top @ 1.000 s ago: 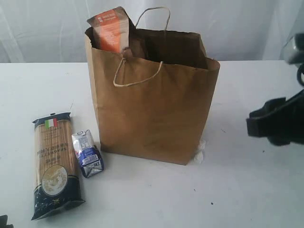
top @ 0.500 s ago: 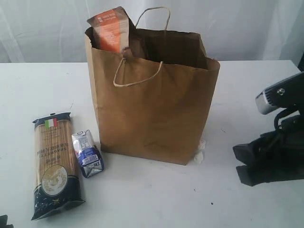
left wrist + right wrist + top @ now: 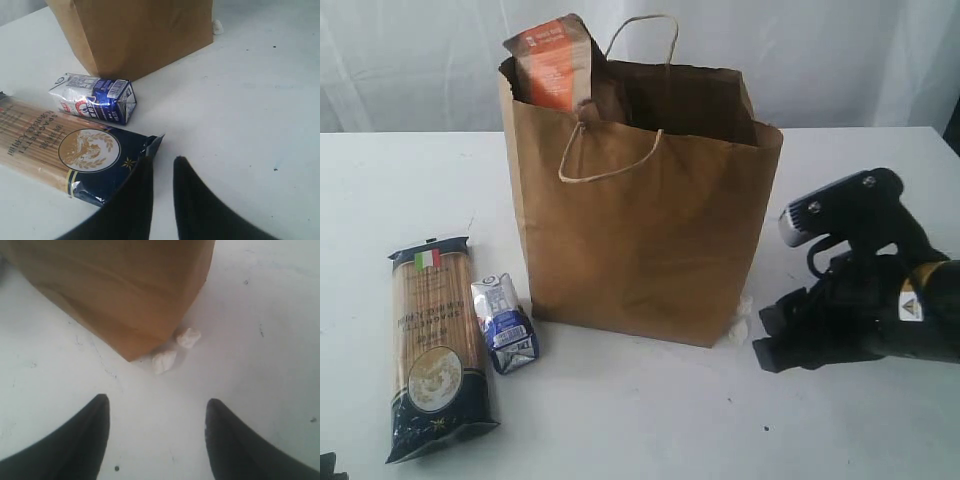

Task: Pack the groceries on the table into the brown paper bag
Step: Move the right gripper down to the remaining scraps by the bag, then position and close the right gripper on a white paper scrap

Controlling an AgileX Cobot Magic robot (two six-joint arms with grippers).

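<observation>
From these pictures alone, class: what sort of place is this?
Probably a robotics lab bench staged for packing, not a shop: a bare white table, a plain pale curtain behind, and a black right gripper beside the brown paper bag.

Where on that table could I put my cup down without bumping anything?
Bare table lies in front of the brown paper bag, between the small blue-white carton and the right gripper, and to the right of the blue spaghetti packet. Crowded: packet and carton side by side left of the bag; white lumps at its right corner.
</observation>
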